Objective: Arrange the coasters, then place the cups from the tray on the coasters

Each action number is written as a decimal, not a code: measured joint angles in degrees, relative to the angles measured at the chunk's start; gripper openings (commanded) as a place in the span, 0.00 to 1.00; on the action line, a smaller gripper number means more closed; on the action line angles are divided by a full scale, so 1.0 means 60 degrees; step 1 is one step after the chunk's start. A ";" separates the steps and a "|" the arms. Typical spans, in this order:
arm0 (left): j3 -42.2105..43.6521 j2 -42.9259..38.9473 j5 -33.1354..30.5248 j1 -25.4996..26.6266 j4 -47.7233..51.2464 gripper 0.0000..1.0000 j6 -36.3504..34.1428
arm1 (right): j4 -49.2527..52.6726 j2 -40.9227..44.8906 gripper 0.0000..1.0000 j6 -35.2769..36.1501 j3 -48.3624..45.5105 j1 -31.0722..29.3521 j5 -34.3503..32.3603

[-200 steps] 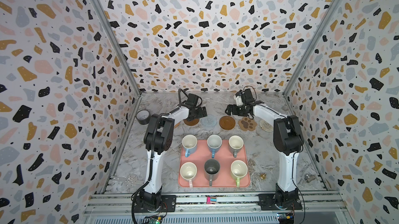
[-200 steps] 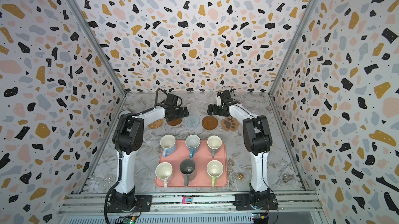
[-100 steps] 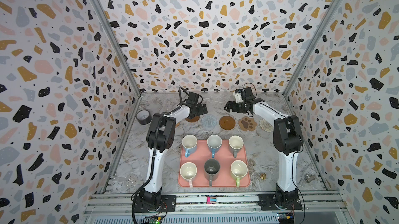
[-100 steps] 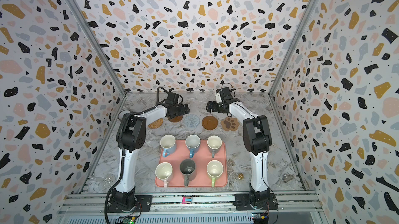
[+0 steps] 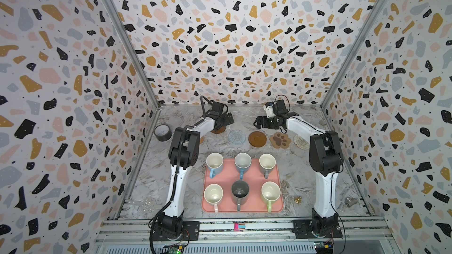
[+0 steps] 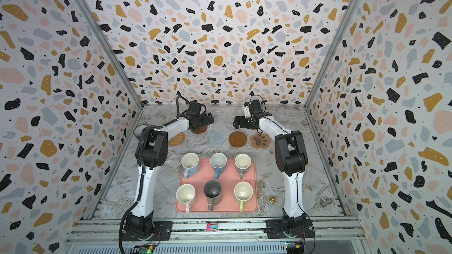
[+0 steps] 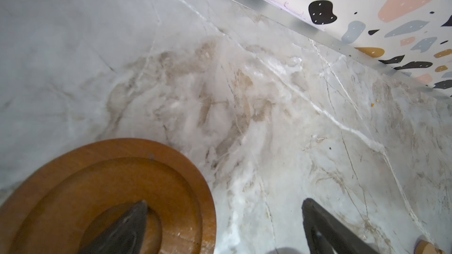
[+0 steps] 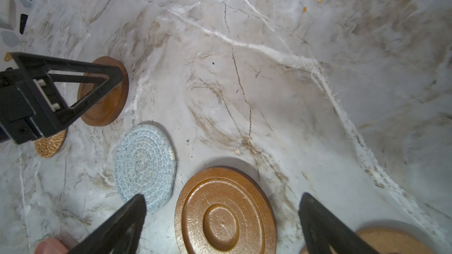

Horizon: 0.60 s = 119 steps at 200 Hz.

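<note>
The left end effector gapes wide and empty, one finger over a brown wooden coaster lying flat on the bench. The right end effector, equally wide and empty, hovers above the second wooden coaster, with the pale blue coaster just beside its finger. All six cups stand on the tray, behind both end effectors, towards the arm bases.

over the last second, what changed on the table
The left gripper moved toward the back wall, open, above a brown disc. The right gripper barely shifted, also open. Nothing taken or let go. The disc under the left gripper slid toward the back wall; the other coasters, mugs and tray stayed put.
</note>
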State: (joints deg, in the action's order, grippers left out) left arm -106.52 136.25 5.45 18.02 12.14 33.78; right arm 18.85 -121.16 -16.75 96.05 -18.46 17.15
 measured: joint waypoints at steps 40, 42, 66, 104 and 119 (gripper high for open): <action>-0.0546 0.0393 0.0004 -0.0058 -0.0124 1.00 0.0084 | -0.0004 0.0000 0.99 0.0004 -0.0004 -0.0029 -0.0004; -0.0561 0.0408 0.0004 -0.0058 -0.0131 1.00 0.0087 | -0.0004 0.0000 0.99 0.0004 -0.0004 -0.0033 -0.0004; -0.0812 0.0594 0.0004 -0.0058 -0.0215 1.00 0.0087 | 0.0000 0.0000 0.99 0.0000 -0.0007 -0.0055 -0.0007; -0.0998 0.0718 0.0015 -0.0102 -0.0222 1.00 0.0095 | 0.0000 0.0000 0.99 0.0000 -0.0011 -0.0073 -0.0011; -0.1027 0.0747 0.0044 -0.0124 -0.0262 1.00 0.0095 | 0.0000 0.0000 0.99 0.0000 -0.0018 -0.0073 -0.0011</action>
State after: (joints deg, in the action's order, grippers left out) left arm -112.68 140.73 5.72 17.28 10.57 34.35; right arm 18.85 -121.16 -16.75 95.94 -18.90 17.08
